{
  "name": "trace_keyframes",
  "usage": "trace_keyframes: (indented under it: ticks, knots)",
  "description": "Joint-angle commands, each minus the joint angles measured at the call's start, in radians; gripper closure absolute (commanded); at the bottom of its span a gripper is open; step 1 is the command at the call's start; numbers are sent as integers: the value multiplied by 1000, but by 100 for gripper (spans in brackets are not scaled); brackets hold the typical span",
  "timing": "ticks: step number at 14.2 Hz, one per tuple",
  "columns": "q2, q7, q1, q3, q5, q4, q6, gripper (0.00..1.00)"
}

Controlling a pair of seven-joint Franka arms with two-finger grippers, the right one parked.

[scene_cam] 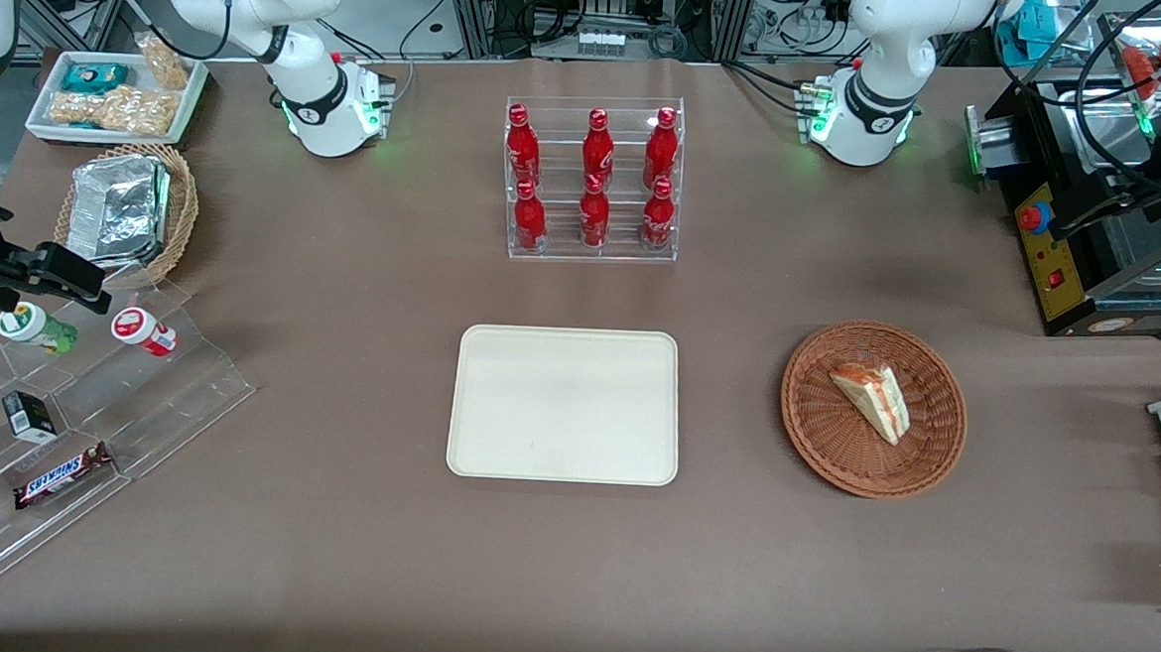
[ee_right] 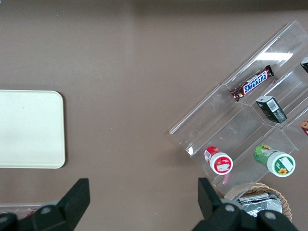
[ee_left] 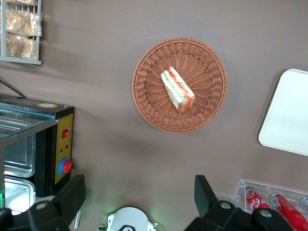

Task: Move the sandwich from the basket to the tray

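End effector [ee_left: 139,202] hangs high over the worktop [scene_cam: 364,285], fingers [ee_left: 206,195] spread wide apart, nothing between them. It's up near the working arm's base, well above the basket [ee_left: 149,103] and not yet over it.

Sandwich [scene_cam: 872,401] lies in the basket, roughly mid-weave, a wedge on its side w/ the red-orange & green filling edge showing. Basket sits toward the working arm's end of the worktop. Tray [scene_cam: 495,441] lies flat beside it toward the centre, bare, a gap of worktop between the two. Bottle rack [scene_cam: 593,183] stands farther from the front camera than the tray, so it looks out of the carry path.

Step in hand, as I read it: the approach, task barely begun. To do it well: centre over the wedge first, then turn the wrist so the fingers close across the two flat bread faces, not along the long edge or onto the pointed tip. Come down straight; stop short of pressing into the weave. Squeeze lightly, since bread likely squashes & the layers could slide apart. Lift clear of the basket rim before going sideways, or the wedge may catch and drag the basket. Then aim mid-tray and lower before letting go.
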State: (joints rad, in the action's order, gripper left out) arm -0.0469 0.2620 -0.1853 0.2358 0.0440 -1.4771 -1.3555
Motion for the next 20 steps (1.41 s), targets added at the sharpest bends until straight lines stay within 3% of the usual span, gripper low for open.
trace_keyframes:
  ticks: [1, 12, 15, 17, 20]
  knots:
    - [-24, -18, -2, 5, 8, -15, 12, 0]
    - [65, -1, -22, -10, 17, -45, 81, 0]
    - [99, -12, -77, -16, 5, -89, 79, 0]
    - [102, 0, -83, -18, 5, -129, 55, 0]
    - [98, 34, -86, -19, 2, -257, -118, 0]
